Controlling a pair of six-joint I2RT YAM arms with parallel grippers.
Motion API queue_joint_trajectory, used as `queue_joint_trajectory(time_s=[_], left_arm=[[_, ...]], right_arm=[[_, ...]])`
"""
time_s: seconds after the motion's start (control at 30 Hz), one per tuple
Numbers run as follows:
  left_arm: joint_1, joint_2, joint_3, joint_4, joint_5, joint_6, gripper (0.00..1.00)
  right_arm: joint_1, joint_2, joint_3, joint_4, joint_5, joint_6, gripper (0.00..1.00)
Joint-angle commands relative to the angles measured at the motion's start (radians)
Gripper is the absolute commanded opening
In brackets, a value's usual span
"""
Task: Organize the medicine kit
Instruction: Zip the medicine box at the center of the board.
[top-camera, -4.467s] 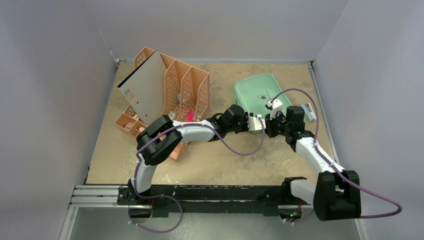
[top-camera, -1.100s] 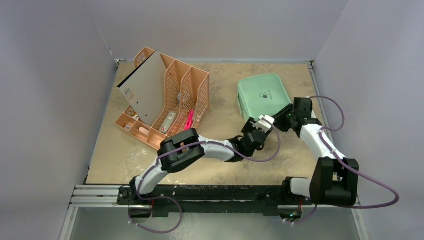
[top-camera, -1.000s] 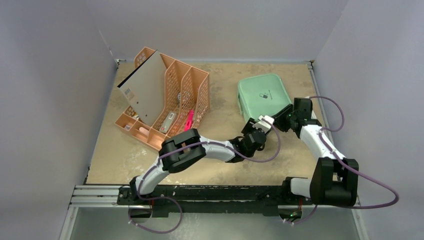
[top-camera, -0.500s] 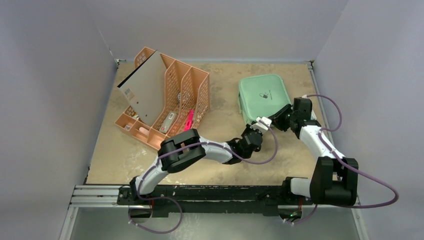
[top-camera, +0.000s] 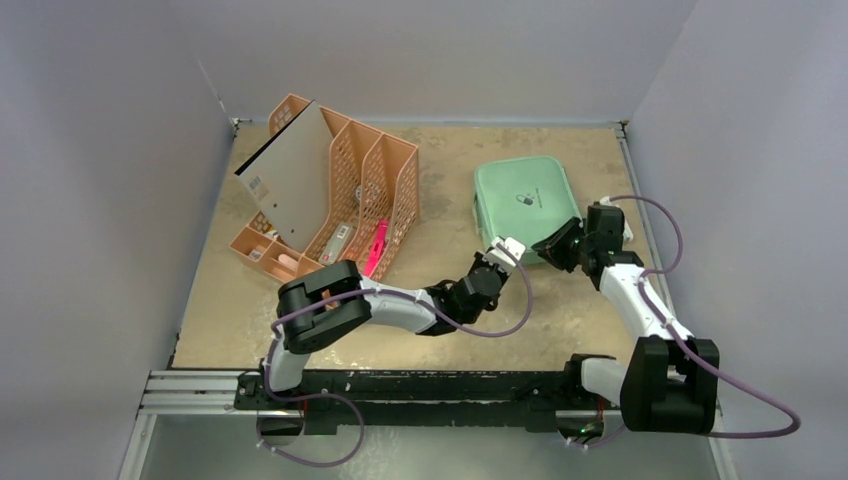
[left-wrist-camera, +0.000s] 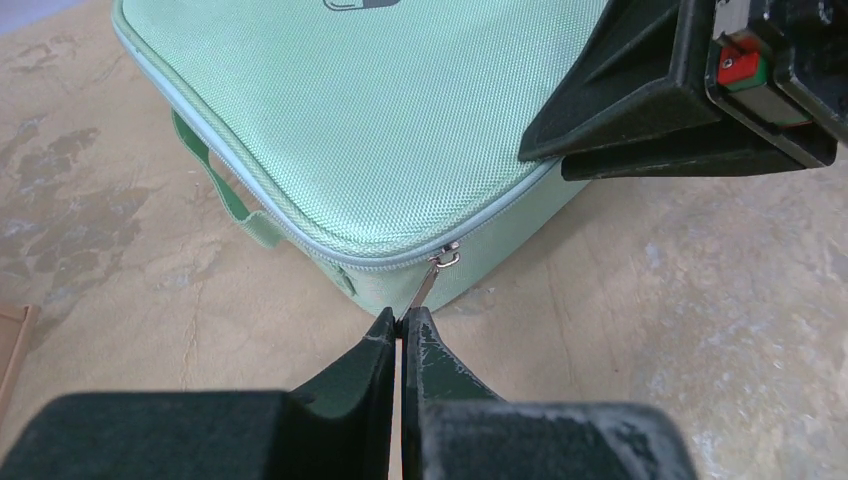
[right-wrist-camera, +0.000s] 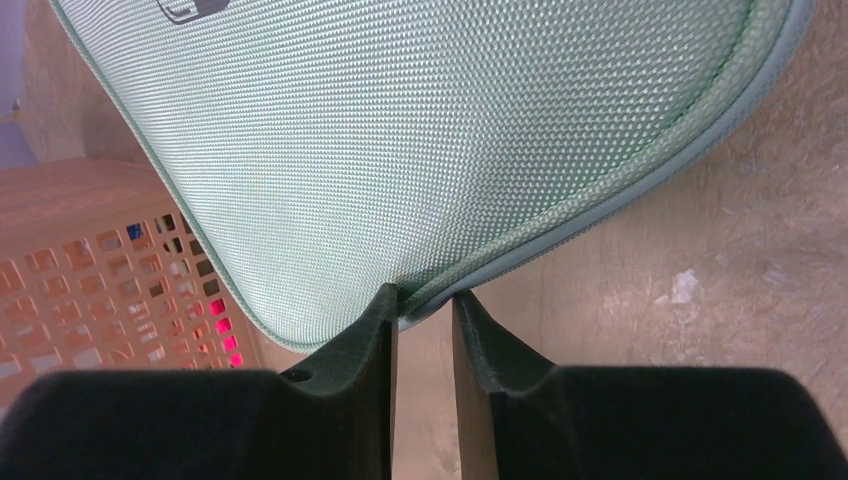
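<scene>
Top external: the closed medicine kit (top-camera: 522, 200) lies far right on the counter (top-camera: 448, 195). Left wrist: the left claw (left-wrist-camera: 401, 325) is clenched on the zipper pull (left-wrist-camera: 432, 280). Right wrist: the right claw (right-wrist-camera: 424, 300) straddles the kit's rim; whether it pinches, I cannot tell.

Kit edges, zip tab & rack contents partly out of sight

R wrist cam: medicine kit (right-wrist-camera: 450, 130) is running off top edge. Its rim is sitting between fingers of the right hand (right-wrist-camera: 425, 300), but whether they're pinching it isn't showing. The orange rack (right-wrist-camera: 90, 250) is showing blurred behind, w/ a pink item (right-wrist-camera: 215, 338) glowing thru the mesh, unidentifiable. L wrist cam: kit is running off the top, right hand is covering its R corner, & the zipper pull (left-wrist-camera: 432, 278) is disappearing at its lower end between closed fingers of the left hand (left-wrist-camera: 400, 325). Top cam: rack's small items are showing too tiny to ID.
</scene>
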Motion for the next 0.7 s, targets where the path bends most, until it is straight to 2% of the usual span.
queue_joint_trajectory(time_s=[0.0, 0.2, 0.5, 0.67], left_arm=[[0.01, -0.09, -0.054, 0.051, -0.032, -0.035, 0.0], [0.004, -0.133, -0.125, 0.022, -0.012, -0.07, 0.0], [0.002, -0.151, -0.174, -0.024, -0.042, -0.086, 0.0], [0.001, -0.169, -0.207, 0.02, 0.06, -0.067, 0.0]], right_arm=[[0.002, -0.023, -0.043, -0.182, 0.02, -0.109, 0.08], [0.002, -0.083, -0.077, -0.183, 0.009, -0.115, 0.07], [0.002, -0.08, -0.073, -0.213, -0.003, -0.134, 0.06], [0.002, -0.108, -0.067, -0.191, -0.03, -0.132, 0.06]])
